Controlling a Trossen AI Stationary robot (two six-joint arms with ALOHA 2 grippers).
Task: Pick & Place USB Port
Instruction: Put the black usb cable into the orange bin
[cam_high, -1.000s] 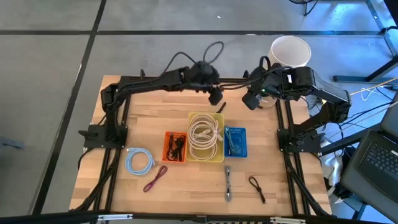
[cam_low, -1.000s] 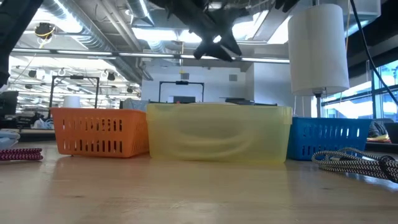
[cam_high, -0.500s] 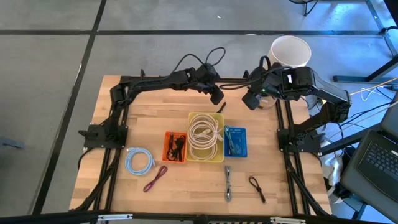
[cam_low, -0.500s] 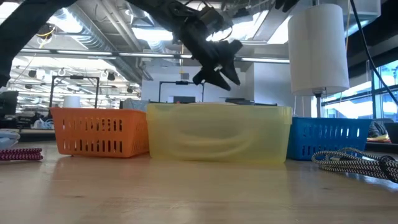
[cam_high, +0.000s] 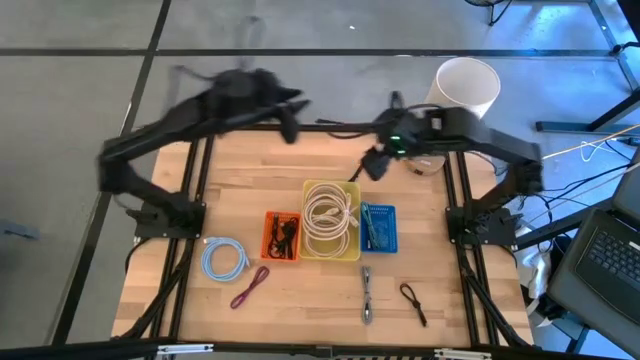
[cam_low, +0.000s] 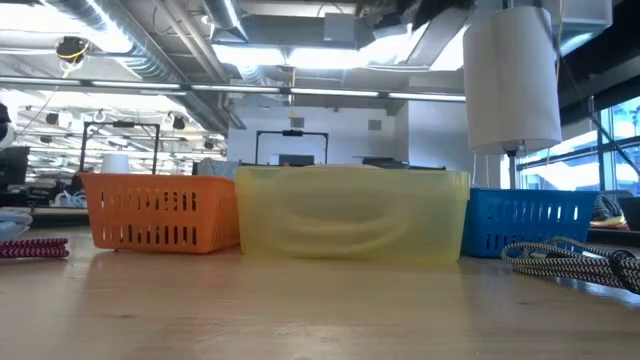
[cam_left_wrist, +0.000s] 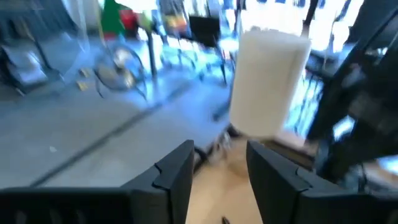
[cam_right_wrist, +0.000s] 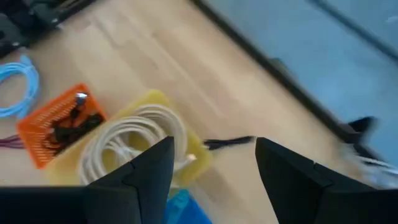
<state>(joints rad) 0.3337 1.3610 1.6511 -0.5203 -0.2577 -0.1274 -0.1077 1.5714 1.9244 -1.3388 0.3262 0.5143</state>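
Grippers are both hanging above the table's far edge: the left gripper (cam_high: 290, 122) is hovering with fingers parted around nothing, and the right gripper (cam_high: 372, 166) is gaping wide and empty beyond the yellow bin (cam_high: 331, 219). A small dark USB plug (cam_right_wrist: 225, 143) is lying on the wooden table (cam_high: 240, 190) just beside that bin's far corner

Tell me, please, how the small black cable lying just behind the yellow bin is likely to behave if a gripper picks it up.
The small black cable looks thin and short, so it is probably light and may droop from the grip. Lying flat on the wooden table, it offers little height to pinch. It sits close to the yellow bin, so the fingers might nudge that wall.
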